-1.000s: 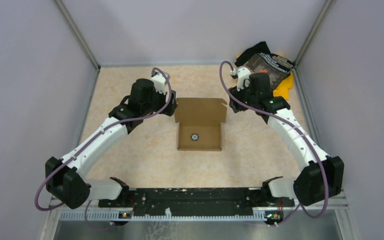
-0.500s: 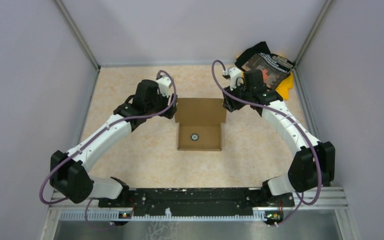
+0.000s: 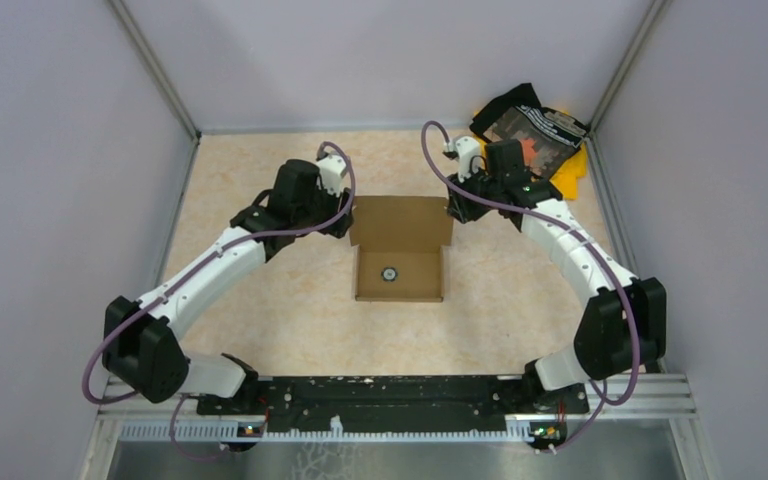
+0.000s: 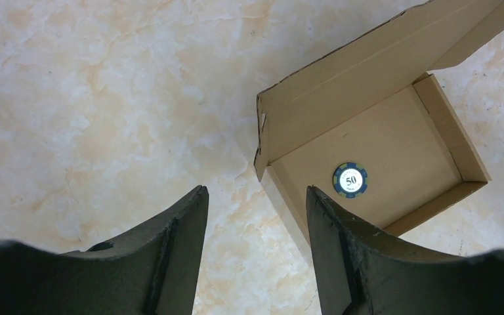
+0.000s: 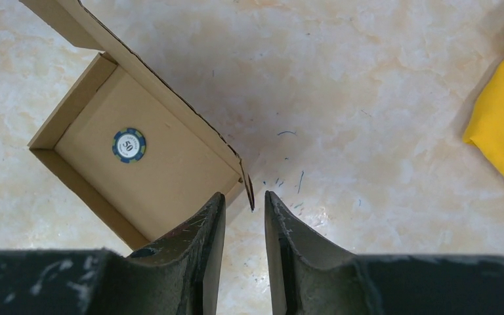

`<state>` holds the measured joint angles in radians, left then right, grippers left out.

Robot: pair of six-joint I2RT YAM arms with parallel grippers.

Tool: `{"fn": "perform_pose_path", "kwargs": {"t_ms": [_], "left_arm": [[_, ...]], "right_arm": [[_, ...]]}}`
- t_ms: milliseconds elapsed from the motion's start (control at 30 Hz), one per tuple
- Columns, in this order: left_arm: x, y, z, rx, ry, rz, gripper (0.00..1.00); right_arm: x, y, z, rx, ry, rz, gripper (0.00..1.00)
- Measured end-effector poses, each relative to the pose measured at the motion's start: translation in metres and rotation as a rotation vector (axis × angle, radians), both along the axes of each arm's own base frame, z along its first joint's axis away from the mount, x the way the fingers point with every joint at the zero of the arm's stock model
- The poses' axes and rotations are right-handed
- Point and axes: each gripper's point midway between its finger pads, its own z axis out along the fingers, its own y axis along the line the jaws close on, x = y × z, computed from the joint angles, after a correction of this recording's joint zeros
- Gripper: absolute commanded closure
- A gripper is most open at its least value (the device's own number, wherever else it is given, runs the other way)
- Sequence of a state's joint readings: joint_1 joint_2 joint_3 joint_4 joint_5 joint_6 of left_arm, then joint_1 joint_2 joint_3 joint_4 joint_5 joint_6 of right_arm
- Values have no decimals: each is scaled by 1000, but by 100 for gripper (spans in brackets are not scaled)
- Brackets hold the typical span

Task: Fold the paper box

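Observation:
The brown paper box [image 3: 400, 275] lies open in the middle of the table, its lid [image 3: 400, 222] raised at the far side. A blue poker chip [image 3: 389, 271] lies inside it. My left gripper [image 3: 344, 222] hovers at the box's rear left corner. In the left wrist view it is open [image 4: 256, 197] with only table between the fingers, and the lid's corner tab [image 4: 260, 154] is just ahead. My right gripper [image 3: 453, 213] is at the rear right corner. Its jaws [image 5: 243, 197] stand narrowly apart, with the tip of the lid's side tab [image 5: 250, 190] reaching between the fingertips, not touching either.
A black and yellow cloth pile [image 3: 535, 135] lies in the far right corner; its yellow edge [image 5: 502, 125] shows in the right wrist view. Grey walls [image 3: 80, 150] close in the table on three sides. Blue pen marks [image 5: 289, 177] dot the tabletop beside the box.
Both wrists have moved in toward the box's rear corners, the right one further, to the left. The box has not moved.

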<state>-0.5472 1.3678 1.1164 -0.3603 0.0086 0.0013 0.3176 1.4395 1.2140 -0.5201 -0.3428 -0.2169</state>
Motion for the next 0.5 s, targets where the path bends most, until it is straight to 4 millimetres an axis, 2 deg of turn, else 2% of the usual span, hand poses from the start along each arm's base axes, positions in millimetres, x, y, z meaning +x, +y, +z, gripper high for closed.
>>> {"fn": "perform_pose_path", "kwargs": {"t_ms": [500], "left_arm": [[2,-2,-12,13,27,-4,45]], "right_arm": [[2,3,-5,7,12,6,77]]}}
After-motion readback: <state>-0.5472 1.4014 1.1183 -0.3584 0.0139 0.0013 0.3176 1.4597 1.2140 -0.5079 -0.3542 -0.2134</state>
